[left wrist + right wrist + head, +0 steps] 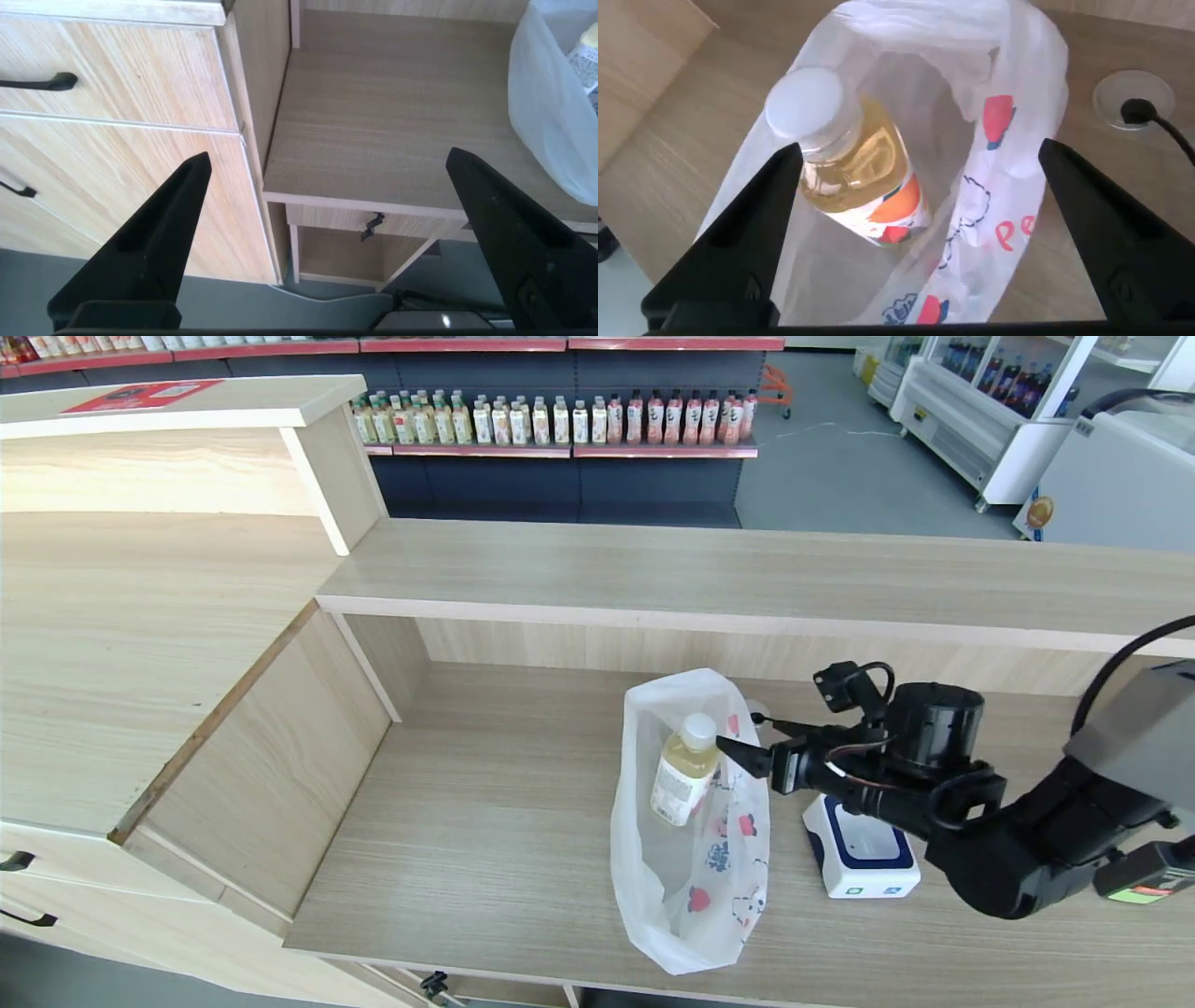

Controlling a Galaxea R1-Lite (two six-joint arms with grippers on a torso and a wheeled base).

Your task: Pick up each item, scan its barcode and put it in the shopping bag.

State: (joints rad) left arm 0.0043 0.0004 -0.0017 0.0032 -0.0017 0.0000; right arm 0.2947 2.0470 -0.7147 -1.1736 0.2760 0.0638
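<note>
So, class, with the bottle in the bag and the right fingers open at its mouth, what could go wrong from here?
1. The bottle leans against the soft bag wall; it may topple the bag.
2. The right fingers sit at the bag's mouth, so pulling back might snag the plastic and drag it.
3. The scanner stands close beside the bag; the arm may bump it.

The shopping bag (695, 887) stands open on the table (485, 840); the leaning bottle (686, 779) fills part of its mouth, with the right end effector (738, 731) spread wide at the rim; left of the bag there is broad room to the side panel (271, 775); the scanner (859, 849) crowds the bag's right; behind the bag an overhanging ledge (747, 569) caps the recess.
</note>
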